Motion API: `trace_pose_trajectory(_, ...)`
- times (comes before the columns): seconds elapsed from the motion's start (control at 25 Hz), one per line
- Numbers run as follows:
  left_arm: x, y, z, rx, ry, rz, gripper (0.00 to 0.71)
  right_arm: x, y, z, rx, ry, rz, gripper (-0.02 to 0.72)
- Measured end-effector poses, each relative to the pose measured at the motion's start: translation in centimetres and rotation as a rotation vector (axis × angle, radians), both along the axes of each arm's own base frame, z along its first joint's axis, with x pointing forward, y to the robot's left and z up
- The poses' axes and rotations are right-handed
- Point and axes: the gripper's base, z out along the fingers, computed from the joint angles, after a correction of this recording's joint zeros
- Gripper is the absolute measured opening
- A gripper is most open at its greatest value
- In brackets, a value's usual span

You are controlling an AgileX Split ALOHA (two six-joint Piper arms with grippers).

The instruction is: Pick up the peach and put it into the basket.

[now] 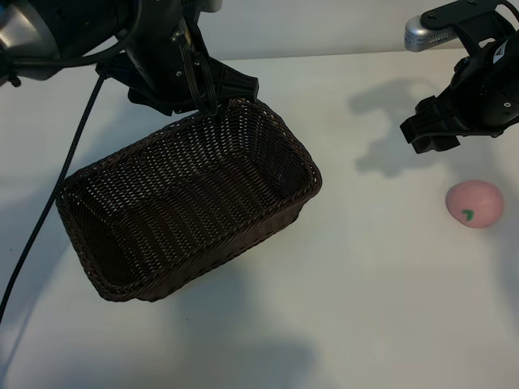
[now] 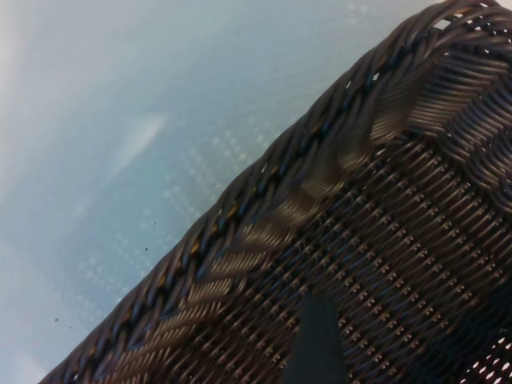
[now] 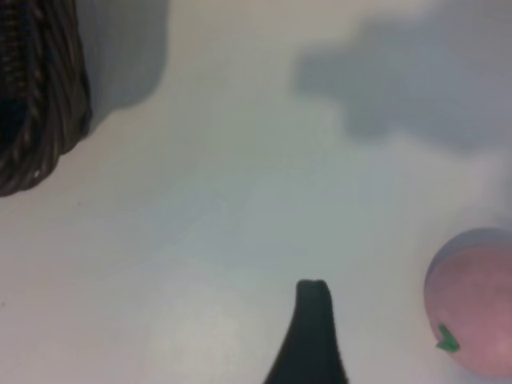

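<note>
One empty basket [image 1: 190, 203], peach [image 1: 475, 203] on table [image 1: 365, 284] outside it, left gripper [image 1: 212, 101] and right gripper [image 1: 434, 130] jaws released.

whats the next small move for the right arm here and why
Probably bring the right gripper down and sideways until it is over the peach. The peach lies alone on the table, apart from the basket, and the gripper hangs open above and beside it, holding nothing. The left gripper is at the basket's far rim.
</note>
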Motion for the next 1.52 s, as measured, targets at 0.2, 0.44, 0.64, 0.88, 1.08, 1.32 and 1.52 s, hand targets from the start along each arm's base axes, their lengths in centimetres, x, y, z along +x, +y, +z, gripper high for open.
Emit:
trace_pose_trajectory(0.2, 0.0, 0.0, 0.0, 0.0, 0.0, 0.0, 0.592, 0.0, 0.0, 0.0, 0.0, 0.0, 0.0, 0.581)
trace_pose_trajectory(0.44, 0.0, 0.0, 0.0, 0.0, 0.0, 0.0, 0.592, 0.0, 0.0, 0.0, 0.0, -0.003, 0.0, 0.581)
trace_pose_trajectory(0.64, 0.0, 0.0, 0.0, 0.0, 0.0, 0.0, 0.592, 0.1, 0.0, 0.0, 0.001, -0.008, -0.001, 0.581)
trace_pose_trajectory(0.88, 0.1, -0.1, 0.0, -0.006, -0.007, -0.001, 0.592, 0.1, 0.0, 0.0, 0.001, -0.012, -0.002, 0.581)
trace_pose_trajectory(1.08, 0.4, -0.3, 0.2, -0.037, -0.053, -0.01, 0.592, 0.1, 0.0, 0.1, 0.002, -0.015, -0.002, 0.581)
trace_pose_trajectory(1.32, -0.2, 0.1, 0.2, 0.006, 0.012, 0.004, 0.592, 0.1, 0.0, 0.1, 0.002, -0.016, -0.002, 0.581)
trace_pose_trajectory(1.52, -1.8, 1.2, 1.9, 0.035, 0.049, 0.019, 0.591, 0.1, 0.0, 0.1, 0.002, -0.015, -0.002, 0.581)
